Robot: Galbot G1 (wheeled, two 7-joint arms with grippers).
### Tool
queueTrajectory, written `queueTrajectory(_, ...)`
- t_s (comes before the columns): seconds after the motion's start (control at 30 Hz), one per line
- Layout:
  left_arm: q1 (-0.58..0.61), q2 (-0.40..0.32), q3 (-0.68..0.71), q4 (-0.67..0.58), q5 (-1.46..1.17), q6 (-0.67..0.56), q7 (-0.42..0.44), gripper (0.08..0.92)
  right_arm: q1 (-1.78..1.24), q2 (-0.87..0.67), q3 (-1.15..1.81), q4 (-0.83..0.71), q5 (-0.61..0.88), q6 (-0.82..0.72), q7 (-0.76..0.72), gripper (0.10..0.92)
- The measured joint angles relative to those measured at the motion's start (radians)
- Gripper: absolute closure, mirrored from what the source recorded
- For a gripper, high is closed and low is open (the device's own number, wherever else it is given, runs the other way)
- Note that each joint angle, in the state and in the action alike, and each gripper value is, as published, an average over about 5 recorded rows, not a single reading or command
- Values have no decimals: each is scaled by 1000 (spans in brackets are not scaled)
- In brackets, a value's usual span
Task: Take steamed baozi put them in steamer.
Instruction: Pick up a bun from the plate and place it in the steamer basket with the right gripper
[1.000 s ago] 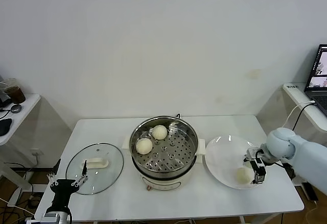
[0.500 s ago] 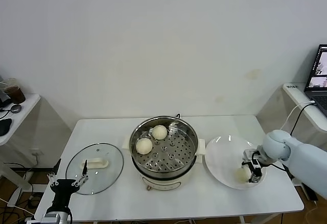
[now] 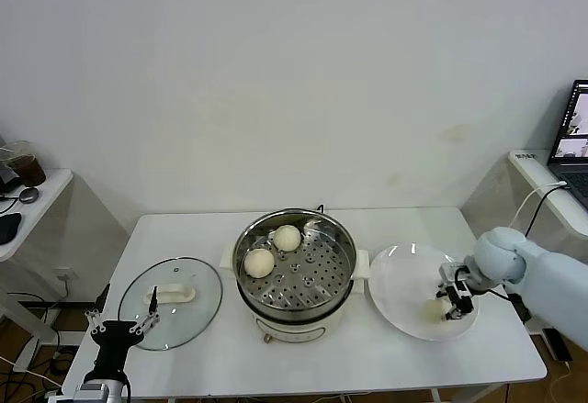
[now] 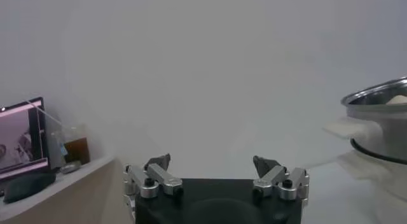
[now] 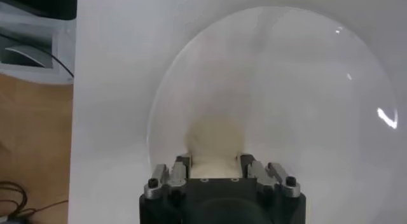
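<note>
right gripper (image 3: 457, 303): closed on a round cream-white dough bun (image 5: 214, 142) on the flat white plate (image 3: 404, 279)
goal: shiny round steel steamer (image 3: 295, 261) lies toward the robot's left
left gripper (image 3: 120, 327): parked wide open, farther off

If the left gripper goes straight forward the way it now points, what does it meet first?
Probably nothing close: ahead of the left gripper, open, the way looks free up to the white wall. The steamer stands off to one side.

The white table (image 3: 276, 352) carries, left to right, a glass lid (image 3: 170, 303), the steamer (image 3: 295, 274) and a white plate (image 3: 400, 302).
</note>
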Motion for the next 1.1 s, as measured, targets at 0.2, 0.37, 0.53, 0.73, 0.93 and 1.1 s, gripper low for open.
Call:
queueTrajectory(0.2, -11, 10, 7, -1, -2, 3, 0, 177, 134, 0, -41, 8, 64, 4, -15, 606)
queueTrajectory(0.37, -19, 19, 13, -1, -4, 4, 0, 177, 307, 34, -111, 2, 136, 14, -26, 604)
queueTrajectory(0.53, -27, 19, 23, 1, -2, 5, 1, 177, 489, 116, -205, 7, 208, 31, -25, 601)
queueTrajectory(0.73, -27, 18, 24, 5, -1, 4, 1, 177, 638, 257, -315, 38, 305, 67, 6, 601)
queueTrajectory(0.93, -24, 18, 9, 5, -5, 3, 2, 177, 694, 410, -423, 46, 346, 145, 42, 601)
queueTrajectory(1.1, -19, 18, -2, 2, -5, 3, 2, 177, 697, 521, -493, 13, 335, 248, 48, 601)
